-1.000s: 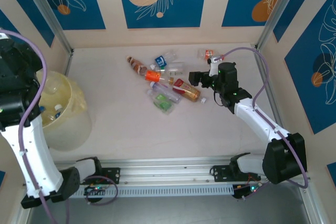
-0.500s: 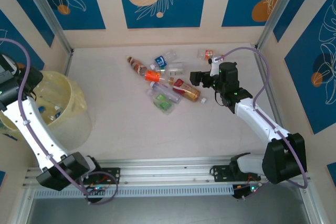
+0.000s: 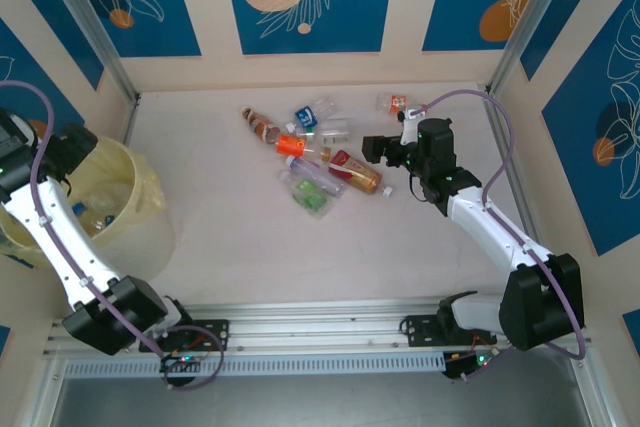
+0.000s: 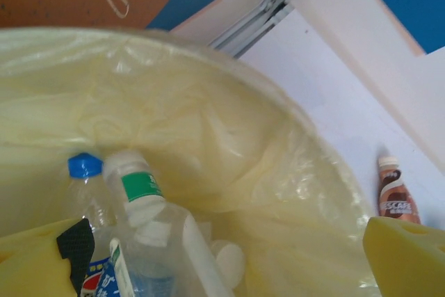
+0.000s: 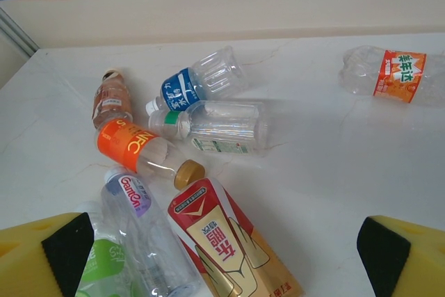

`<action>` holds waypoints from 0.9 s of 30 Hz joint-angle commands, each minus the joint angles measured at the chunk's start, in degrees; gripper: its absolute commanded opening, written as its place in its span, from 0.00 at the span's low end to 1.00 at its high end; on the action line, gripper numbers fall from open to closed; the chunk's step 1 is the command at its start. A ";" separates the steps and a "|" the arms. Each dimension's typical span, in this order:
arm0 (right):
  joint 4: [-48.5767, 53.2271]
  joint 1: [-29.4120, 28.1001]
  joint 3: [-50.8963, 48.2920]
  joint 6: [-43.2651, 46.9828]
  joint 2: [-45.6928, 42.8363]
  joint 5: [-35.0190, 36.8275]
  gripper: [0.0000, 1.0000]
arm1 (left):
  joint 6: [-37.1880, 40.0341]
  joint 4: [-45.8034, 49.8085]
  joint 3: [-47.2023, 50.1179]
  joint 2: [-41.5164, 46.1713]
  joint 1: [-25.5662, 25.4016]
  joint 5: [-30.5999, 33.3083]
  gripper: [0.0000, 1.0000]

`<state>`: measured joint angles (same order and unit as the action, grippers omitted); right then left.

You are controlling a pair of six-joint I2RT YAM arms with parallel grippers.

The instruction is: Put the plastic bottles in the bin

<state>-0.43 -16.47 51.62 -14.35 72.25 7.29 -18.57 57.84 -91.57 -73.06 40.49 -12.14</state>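
Start at your far left: the bin (image 3: 150, 217) stands at the table's (image 3: 220, 237) left edge, and your left gripper (image 4: 224, 248) hangs over its mouth. Its yellow pads (image 4: 403, 255) sit wide apart at the two bottom corners of the wrist view, with nothing gripped between them. Below them, inside the bin, lie a blue-capped bottle (image 4: 87, 172) and a white-capped bottle with a green band (image 4: 139, 189), side by side and touching.

Move to the middle of the table and you find the loose pile. At its far-left end is a brown bottle (image 5: 112, 102). Next to it lie a blue-labelled bottle (image 5: 198, 81) and, just in front of that one, a clear bottle with a green neck ring (image 5: 222, 126). An orange-labelled bottle (image 5: 135, 147) lies below those, then a purple-labelled bottle (image 5: 139, 220) and a green-labelled bottle (image 5: 101, 273) nearer the arms. A red-and-gold bottle (image 5: 222, 241) lies at the pile's right side, its white cap at the end away from the orange-labelled one.

Right of the pile, your right gripper (image 3: 372, 149) hovers low, facing the bottles — jaws spread wide, empty, with the red-and-gold bottle lying between its pads in the wrist view. One orange-and-clear bottle (image 5: 393, 74) lies alone, apart from the pile, near the back wall.
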 commanded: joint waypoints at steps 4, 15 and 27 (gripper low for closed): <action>-0.54 0.07 0.23 -1.11 0.08 -0.15 0.99 | -2.14 -2.78 0.05 2.86 -1.64 -5.10 1.00; 3.54 0.24 3.45 0.73 5.21 -4.92 0.99 | -3.11 -4.51 -2.02 5.33 -14.71 -0.21 1.00; 20.01 0.71 10.21 19.28 13.42 -12.41 1.00 | -5.77 -6.63 -3.44 7.22 -31.44 -0.52 1.00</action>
<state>11.05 -16.23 59.46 -3.66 83.48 -1.76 -23.49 52.64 -93.19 -65.93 12.21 -12.53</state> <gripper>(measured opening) 0.998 0.999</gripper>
